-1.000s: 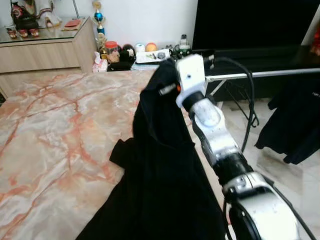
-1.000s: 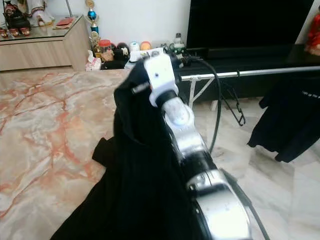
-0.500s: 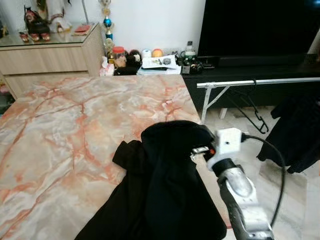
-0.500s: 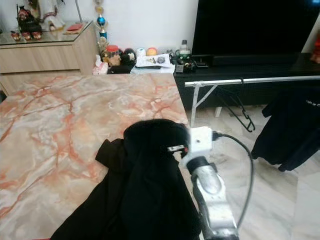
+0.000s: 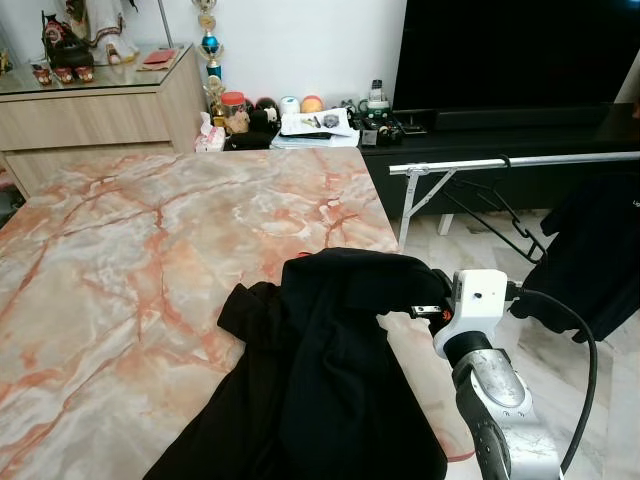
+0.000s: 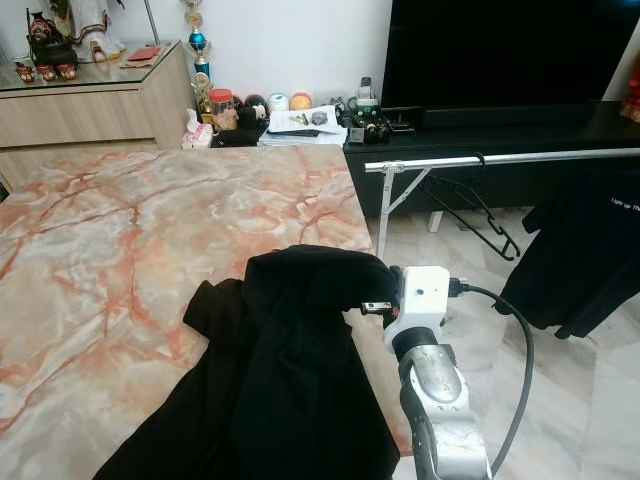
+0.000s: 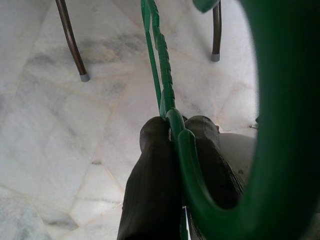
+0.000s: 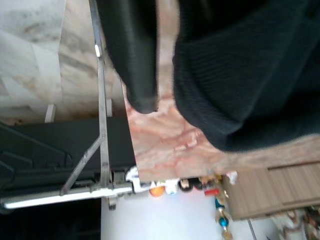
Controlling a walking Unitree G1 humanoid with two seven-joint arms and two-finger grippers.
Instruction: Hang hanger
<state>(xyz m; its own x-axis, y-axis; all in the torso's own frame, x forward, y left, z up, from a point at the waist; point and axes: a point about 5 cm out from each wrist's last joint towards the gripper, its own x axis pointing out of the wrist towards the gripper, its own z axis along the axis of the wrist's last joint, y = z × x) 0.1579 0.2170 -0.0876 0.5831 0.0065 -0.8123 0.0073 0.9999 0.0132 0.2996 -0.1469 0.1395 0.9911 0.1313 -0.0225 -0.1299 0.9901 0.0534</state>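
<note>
One green hanger [image 7: 172, 130] sits clamped between the two black fingers [image 7: 150, 190] of the left gripper [image 7: 176, 131], above pale marble floor and thin chair legs. On the marble table [image 5: 120, 250] lies a black garment [image 5: 320, 380], heaped near the table's right edge. The right gripper [image 5: 405, 312] is pushed into its folds; whether its fingers are spread or closed I cannot tell. Beyond the table, a metal clothes rail [image 5: 520, 160] carries a black hanger [image 5: 505, 205] and a dark shirt [image 5: 600, 250]
</note>
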